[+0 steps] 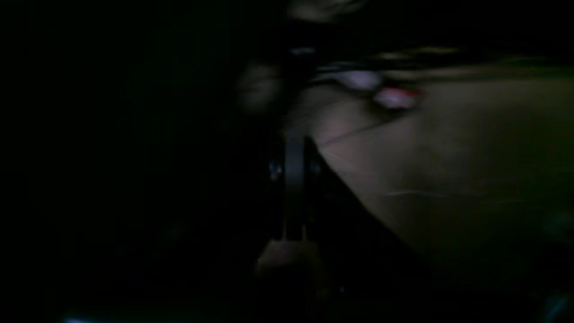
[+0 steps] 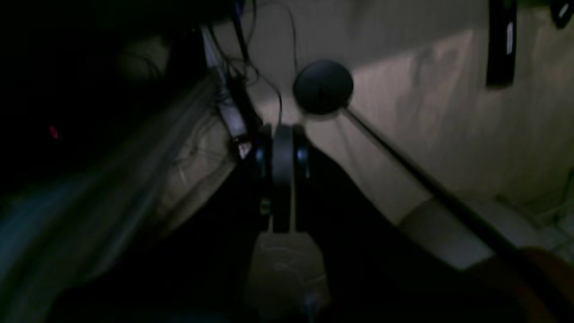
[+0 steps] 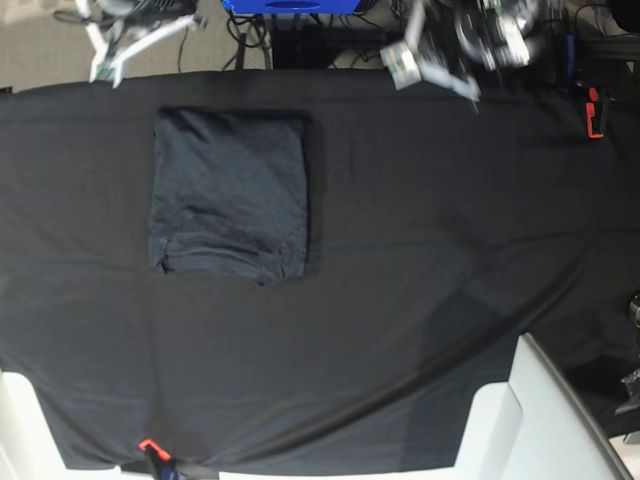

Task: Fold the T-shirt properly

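The T-shirt (image 3: 230,190) lies folded into a charcoal rectangle on the black tablecloth (image 3: 420,250), in the table's upper left in the base view. Neither arm touches it; both are pulled back past the table's far edge. My right gripper (image 3: 105,62) hangs off the far left corner, above the shirt's top edge. In its wrist view the right gripper (image 2: 282,132) is shut with nothing in it, over pale floor. My left gripper (image 3: 440,65) is blurred at the top centre-right. The dim left wrist view shows the left gripper (image 1: 293,143) shut and empty.
A red clamp (image 3: 594,112) pins the cloth at the far right edge and an orange clamp (image 3: 150,446) at the near edge. A white panel (image 3: 545,420) covers the near right corner. A blue box (image 3: 295,5) and cables sit behind the table. A dark disc on a rod (image 2: 323,87) stands ahead of the right gripper.
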Available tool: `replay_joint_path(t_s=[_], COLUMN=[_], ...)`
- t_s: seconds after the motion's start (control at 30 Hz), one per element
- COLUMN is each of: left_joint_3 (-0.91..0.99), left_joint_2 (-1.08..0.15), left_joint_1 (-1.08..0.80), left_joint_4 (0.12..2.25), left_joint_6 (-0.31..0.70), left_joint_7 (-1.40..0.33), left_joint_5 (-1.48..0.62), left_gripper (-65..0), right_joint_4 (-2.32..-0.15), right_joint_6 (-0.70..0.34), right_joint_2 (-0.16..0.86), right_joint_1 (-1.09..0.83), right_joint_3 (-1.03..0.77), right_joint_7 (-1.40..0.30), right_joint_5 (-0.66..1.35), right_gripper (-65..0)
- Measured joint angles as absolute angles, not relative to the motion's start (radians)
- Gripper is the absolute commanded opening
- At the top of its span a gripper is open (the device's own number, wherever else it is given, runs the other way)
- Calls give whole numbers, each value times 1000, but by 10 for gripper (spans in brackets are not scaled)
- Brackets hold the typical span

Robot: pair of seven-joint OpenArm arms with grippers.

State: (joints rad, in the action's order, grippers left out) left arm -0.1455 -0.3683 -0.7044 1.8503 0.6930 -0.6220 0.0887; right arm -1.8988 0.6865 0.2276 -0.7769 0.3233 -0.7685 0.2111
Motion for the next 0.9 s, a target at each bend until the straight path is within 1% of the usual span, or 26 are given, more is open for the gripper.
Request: replay_joint_path(t_s=[0.03, 0.1, 0.13, 0.17, 0.2, 0.27, 0.3, 0.33, 0.37, 0.4, 0.47, 0.5, 0.53, 0.57, 0.6, 0.63, 0.67, 0.73, 0.77, 0.83, 0.9], left_joint_3=[-147, -153, -153, -152, -144, -143, -145, -145, -150, -153, -154, -152, -151, -152, -152, -153, -153, -153, -153, -152, -145], left_joint_2=[-366, -366, -360, -348, -328, -303, -292, -278, -267, -253, -226, -209, -189, -175, -163, -152, -144, -151, -152, -150, -141], left_joint_1=[-728, -751, -754, -757, -756, -745, -736, -719, -704, -672, -592, -534, -463, -393, -322, -256, -197, -189, -192, -192, -200], left_joint_4=[1814, 1734, 1691, 1648, 1600, 1502, 1447, 1378, 1301, 1205, 980, 843, 685, 522, 345, 194, 32, 2, 2, 15, 59], left_joint_6=[695, 704, 692, 657, 624, 576, 570, 538, 506, 484, 427, 418, 395, 397, 395, 392, 379, 375, 353, 311, 275], left_joint_7=[-601, -559, -543, -522, -477, -412, -389, -368, -341, -272, -197, -126, -109, -47, 52, 143, 243, 385, 443, 391, 352], left_joint_5=[82, 89, 94, 102, 99, 90, 79, 83, 94, 86, 102, 95, 101, 103, 97, 101, 97, 148, 160, 240, 265], left_gripper=[-650, -650, -650, -650, -650, -650, -650, -650, -650, -650, -650, -650, -650, -650, -650, -650, -650, -650, -650, -650, -650], right_joint_4=[-1853, -1751, -1701, -1645, -1576, -1459, -1388, -1305, -1227, -1121, -890, -756, -619, -475, -330, -216, -123, -36, -25, -19, -38], right_joint_6=[688, 700, 692, 679, 624, 551, 507, 455, 437, 400, 372, 327, 299, 294, 274, 229, 172, 159, 161, 167, 167], right_joint_2=[229, 244, 250, 249, 249, 252, 250, 248, 246, 239, 202, 175, 144, 109, 78, 61, 52, 56, 67, 86, 97], right_joint_1=[-773, -759, -752, -748, -738, -713, -693, -663, -640, -602, -528, -484, -437, -399, -364, -341, -326, -327, -330, -330, -327], right_joint_3=[331, 386, 418, 446, 478, 541, 568, 588, 605, 619, 616, 612, 596, 574, 561, 560, 555, 539, 515, 439, 339], right_joint_7=[-760, -690, -667, -641, -591, -566, -545, -530, -514, -451, -391, -319, -265, -173, -51, 58, 202, 431, 515, 550, 548], right_joint_5=[210, 191, 196, 202, 195, 201, 202, 214, 212, 199, 193, 191, 199, 201, 198, 204, 199, 199, 199, 203, 201], right_gripper=[-644, -644, -644, -644, -644, -644, -644, -644, -644, -644, -644, -644, -639, -636, -635, -635, -635, -635, -635, -635, -638])
